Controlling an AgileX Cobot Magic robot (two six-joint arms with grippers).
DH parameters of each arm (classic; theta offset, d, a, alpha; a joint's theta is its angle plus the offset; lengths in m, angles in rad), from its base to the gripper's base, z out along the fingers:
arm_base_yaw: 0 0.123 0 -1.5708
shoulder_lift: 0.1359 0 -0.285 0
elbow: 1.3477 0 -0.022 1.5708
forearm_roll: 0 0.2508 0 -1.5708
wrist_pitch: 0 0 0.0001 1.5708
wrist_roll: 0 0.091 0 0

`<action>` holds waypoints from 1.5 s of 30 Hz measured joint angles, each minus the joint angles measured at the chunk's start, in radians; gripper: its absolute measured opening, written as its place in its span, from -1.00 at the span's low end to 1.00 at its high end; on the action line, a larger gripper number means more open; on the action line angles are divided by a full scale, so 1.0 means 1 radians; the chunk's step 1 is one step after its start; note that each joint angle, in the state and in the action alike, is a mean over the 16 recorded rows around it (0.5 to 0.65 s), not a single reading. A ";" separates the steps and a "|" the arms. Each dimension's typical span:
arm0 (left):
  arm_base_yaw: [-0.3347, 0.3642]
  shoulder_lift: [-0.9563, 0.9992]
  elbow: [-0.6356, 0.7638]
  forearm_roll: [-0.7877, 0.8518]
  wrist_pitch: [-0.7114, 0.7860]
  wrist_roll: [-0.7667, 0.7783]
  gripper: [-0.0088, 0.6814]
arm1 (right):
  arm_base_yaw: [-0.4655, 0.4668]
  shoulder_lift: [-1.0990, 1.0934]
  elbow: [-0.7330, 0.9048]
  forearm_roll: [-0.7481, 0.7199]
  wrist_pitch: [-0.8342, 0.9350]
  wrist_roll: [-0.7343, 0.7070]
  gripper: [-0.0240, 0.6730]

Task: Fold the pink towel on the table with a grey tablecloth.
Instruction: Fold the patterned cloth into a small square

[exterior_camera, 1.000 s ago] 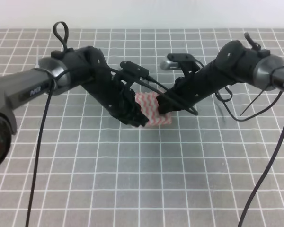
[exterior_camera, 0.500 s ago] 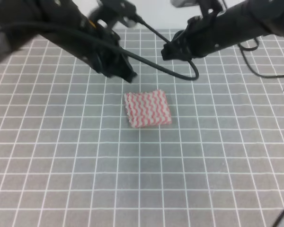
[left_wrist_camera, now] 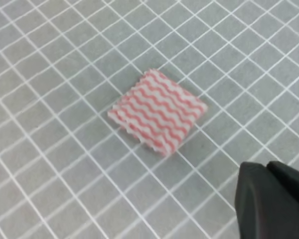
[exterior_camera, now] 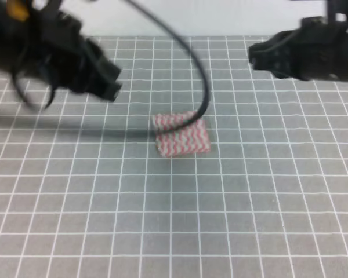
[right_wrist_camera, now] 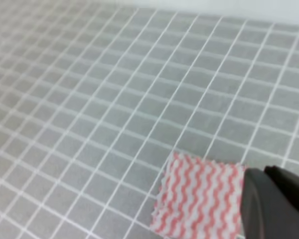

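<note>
The pink towel lies flat on the table with a grey tablecloth, folded into a small rectangle about two grid squares wide. Nothing holds it. My left gripper hovers blurred at the upper left, well clear of the towel, with its fingers together and empty. High at the upper right, my right gripper is likewise shut on nothing. In the left wrist view the towel sits mid-frame, and the gripper shows at the bottom right. The right wrist view has the towel low, beside the gripper.
A black cable arcs down from the top and crosses in front of the towel's upper edge. The white-lined grey cloth runs to a pale wall at the back.
Both arms let go of the towel, rose and drew apart, left arm to the left and right arm to the right. The towel stays folded where it lay.
</note>
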 joint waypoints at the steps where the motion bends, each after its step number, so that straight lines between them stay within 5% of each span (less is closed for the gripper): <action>1: 0.000 -0.042 0.040 0.002 -0.018 -0.012 -0.97 | 0.000 -0.034 0.034 0.011 -0.025 -0.004 -0.98; 18: 0.000 -0.758 0.592 0.199 -0.139 -0.353 -0.97 | 0.000 -0.489 0.380 0.131 -0.159 -0.040 -0.98; 31: 0.000 -1.045 0.666 0.287 -0.008 -0.421 -0.97 | 0.000 -0.804 0.555 0.159 -0.154 -0.044 -0.98; 45: 0.000 -1.122 0.666 0.317 0.102 -0.464 -0.97 | 0.000 -0.949 0.618 0.149 -0.148 -0.061 -0.98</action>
